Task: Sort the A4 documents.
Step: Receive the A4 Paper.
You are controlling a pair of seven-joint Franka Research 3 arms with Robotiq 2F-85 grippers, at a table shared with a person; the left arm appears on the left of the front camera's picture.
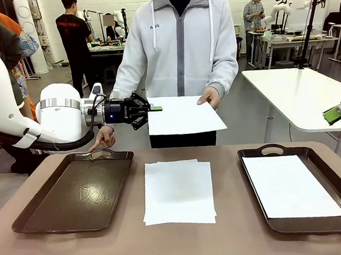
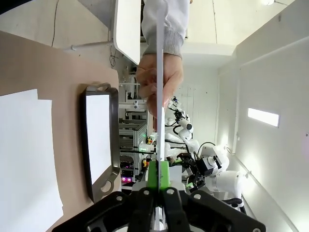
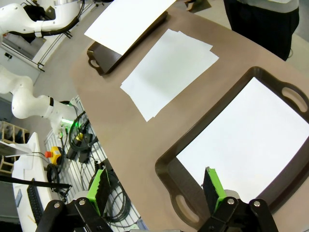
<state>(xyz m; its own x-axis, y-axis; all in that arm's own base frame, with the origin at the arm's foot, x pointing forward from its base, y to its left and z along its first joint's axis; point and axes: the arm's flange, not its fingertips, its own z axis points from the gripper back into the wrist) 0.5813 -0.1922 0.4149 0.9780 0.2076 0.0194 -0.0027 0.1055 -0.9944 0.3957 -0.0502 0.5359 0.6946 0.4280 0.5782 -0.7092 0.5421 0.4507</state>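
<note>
Pinches one A4 sheet by its edge with the left tool, green pads closed flat on the paper. Shares it with the person's hand at the opposite edge, up in the air beyond the far side of the desk. Holds the right tool spread wide, gripping nothing, above the near end of the right tray.

Finds the other A4 documents lower down: a loose stack flat on the desk between the two trays, corners slightly offset, and a sheet lying inside the right tray. Leaves the left tray bare, with the person's other hand at its far handle, touching or just above, hard to tell which.

Risks tearing or creasing the held sheet if both ends pull at once. Risks a slip too, with only a narrow bite near one edge and nothing under the middle once the hand lets go, so probably droops and swings. Could miss a tray on release, since light flat paper glides sideways. Could brush the fingers at the left tray's handle on a descent there.

Reads as thin, matte, floppy paper, plain white and rectangular, a mere hairline edge-on from the left wrist. Shows trays in dark brown, faintly glossy, hard-looking, with rounded corners, raised rims and cut-out handles.
</note>
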